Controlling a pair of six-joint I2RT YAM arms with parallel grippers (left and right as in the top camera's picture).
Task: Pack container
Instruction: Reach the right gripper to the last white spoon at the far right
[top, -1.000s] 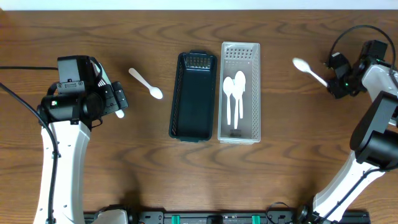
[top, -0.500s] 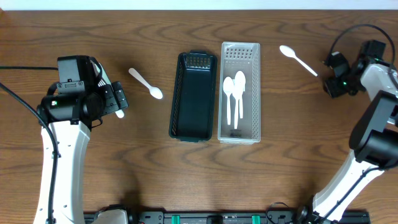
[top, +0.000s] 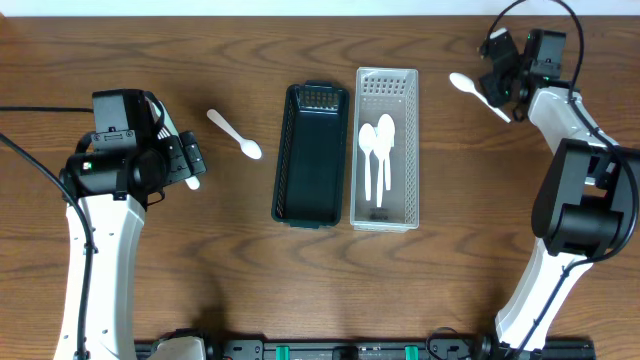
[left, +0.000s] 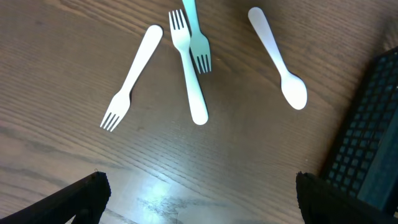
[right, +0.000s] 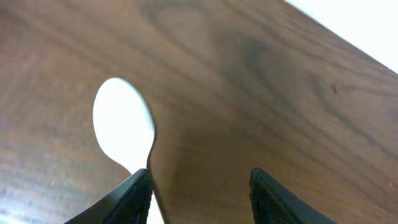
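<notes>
Mid-bench (top: 200, 270): clear container (top: 387, 85) with white spoons (top: 378, 150) lying lengthwise inside. Touching its left wall, black container (top: 311, 150). Toward the far right corner, far spoon (top: 478, 94), handle running alongside one finger (right: 135, 194) of the right end effector (right: 202, 193) (fingers apart in the wrist view; cannot tell whether gripping). Leftward, loose spoon (top: 235, 134), then three forks (left: 188, 68) beneath the wide-open left end effector (left: 199, 199).
</notes>
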